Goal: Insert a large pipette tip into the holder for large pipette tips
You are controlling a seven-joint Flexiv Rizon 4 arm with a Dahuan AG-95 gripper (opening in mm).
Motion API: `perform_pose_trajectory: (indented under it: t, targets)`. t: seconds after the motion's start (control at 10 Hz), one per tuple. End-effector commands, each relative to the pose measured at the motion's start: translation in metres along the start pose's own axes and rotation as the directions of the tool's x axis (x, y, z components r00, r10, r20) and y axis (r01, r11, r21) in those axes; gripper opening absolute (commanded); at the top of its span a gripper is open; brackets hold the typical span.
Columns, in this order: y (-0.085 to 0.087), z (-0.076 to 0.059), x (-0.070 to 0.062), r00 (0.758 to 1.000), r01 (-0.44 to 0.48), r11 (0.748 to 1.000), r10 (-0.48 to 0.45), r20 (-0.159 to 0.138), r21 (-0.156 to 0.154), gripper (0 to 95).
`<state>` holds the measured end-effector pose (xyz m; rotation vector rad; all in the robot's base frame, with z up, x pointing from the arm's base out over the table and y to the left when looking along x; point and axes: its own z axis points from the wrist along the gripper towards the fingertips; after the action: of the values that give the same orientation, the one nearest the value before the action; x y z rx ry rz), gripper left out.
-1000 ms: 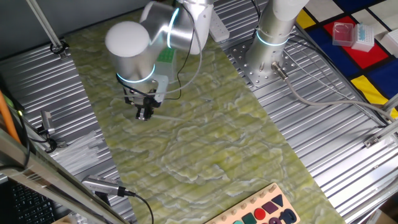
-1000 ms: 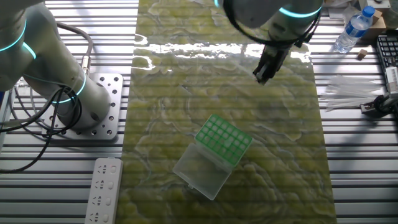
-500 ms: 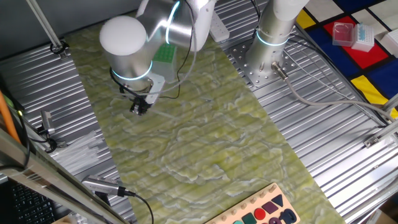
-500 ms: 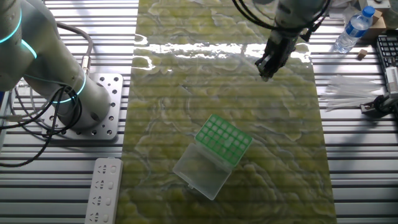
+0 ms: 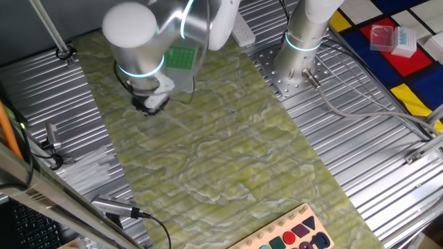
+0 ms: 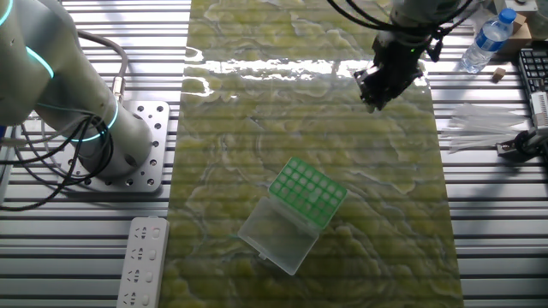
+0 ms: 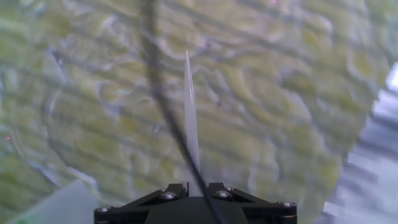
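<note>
In the hand view, the large pipette tip (image 7: 189,118) is a thin clear tapered sliver sticking straight out from between my gripper (image 7: 194,186) jaws, which are shut on its wide end. It hangs above the green marbled mat (image 7: 280,112). In the fixed views my gripper (image 5: 149,105) (image 6: 372,101) hovers over the mat's far part, and the tip is too thin to make out there. The holder for large pipette tips (image 6: 308,192), with a green gridded top and its clear lid (image 6: 274,235) folded open, lies on the mat well away from the gripper. My arm partly hides the holder (image 5: 181,58) in one fixed view.
A second arm's base (image 6: 103,145) stands left of the mat, with a white power strip (image 6: 143,261) near it. Loose clear tips (image 6: 484,124) and a water bottle (image 6: 486,38) lie to the right. A red box (image 5: 382,36) and a shape board (image 5: 291,235) are further off.
My gripper has moved with the tip toward the mat's edge: up and left in one fixed view, slightly right in the other. The holder has not moved.
</note>
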<state>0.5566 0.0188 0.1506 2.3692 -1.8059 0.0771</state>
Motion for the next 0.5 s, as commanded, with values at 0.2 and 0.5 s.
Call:
perform_pose_trajectory:
  t: [0.2, 0.5]
  targets:
    - [0.011, -0.015, 0.021, 0.961, -0.273, 0.961, 0.27, -0.066, -0.034, 0.0]
    - [0.022, -0.02, 0.032, 0.916, -0.384, 0.923, 0.375, -0.144, -0.039, 0.0]
